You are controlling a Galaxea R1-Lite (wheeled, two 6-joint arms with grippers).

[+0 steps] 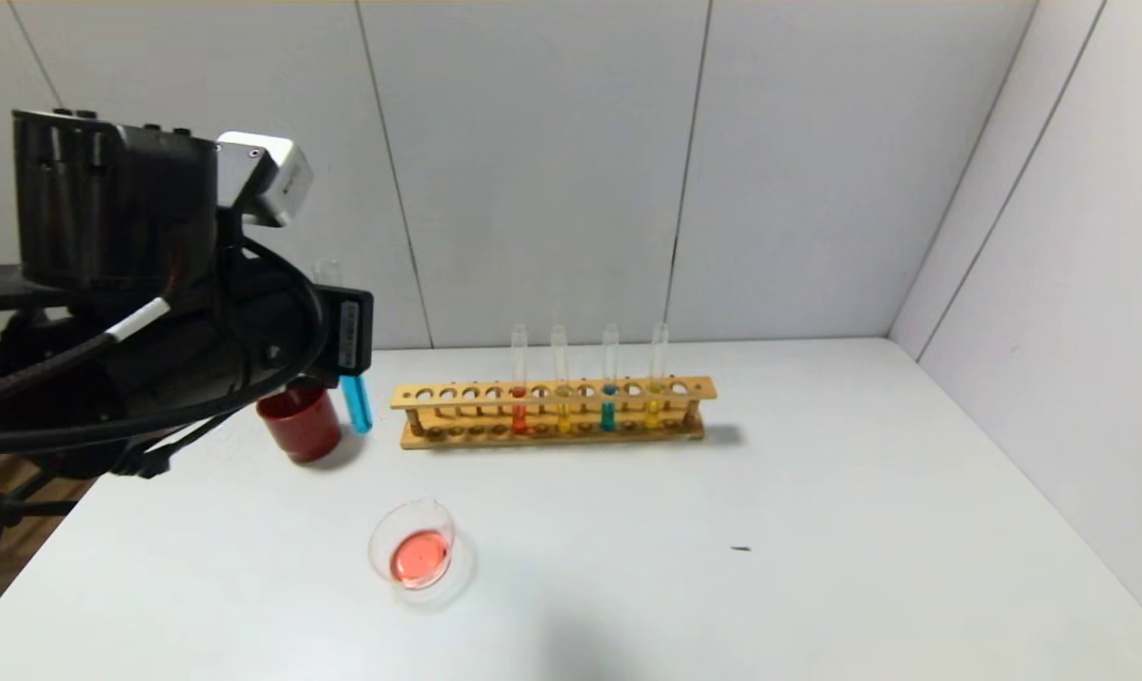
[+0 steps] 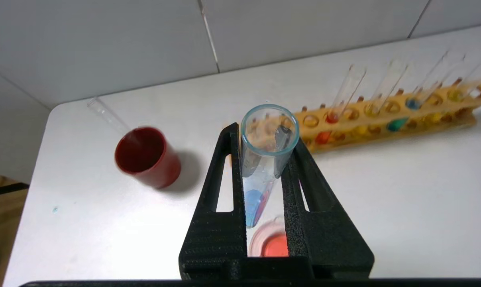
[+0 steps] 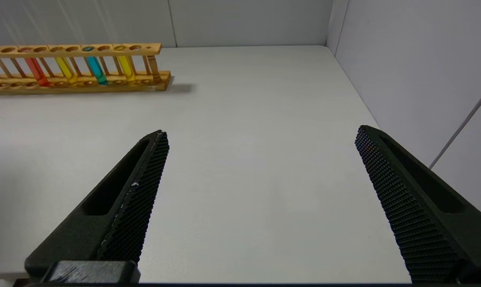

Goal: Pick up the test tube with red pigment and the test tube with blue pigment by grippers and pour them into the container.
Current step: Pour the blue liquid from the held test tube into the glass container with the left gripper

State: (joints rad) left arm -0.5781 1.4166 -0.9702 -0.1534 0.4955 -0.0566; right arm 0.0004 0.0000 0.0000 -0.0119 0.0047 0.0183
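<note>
My left gripper (image 1: pixel 345 342) (image 2: pixel 266 134) hangs above the table's left side, shut on a test tube with blue pigment (image 1: pixel 356 405) (image 2: pixel 253 203), held nearly upright with its mouth up. The container (image 1: pixel 412 553), a low clear glass dish with red liquid in it, stands on the table nearer to me; it shows between the fingers in the left wrist view (image 2: pixel 273 244). A test tube with red pigment (image 1: pixel 519 414) stands in the wooden rack (image 1: pixel 552 430). My right gripper (image 3: pixel 261 131) is open and empty over bare table on the right, out of the head view.
A dark red cup (image 1: pixel 299 423) stands to the left of the held tube, with an empty clear tube (image 2: pixel 105 112) leaning in it. The rack also holds two yellow tubes (image 1: pixel 562 411) and a teal tube (image 1: pixel 608 412). Walls close the back and right.
</note>
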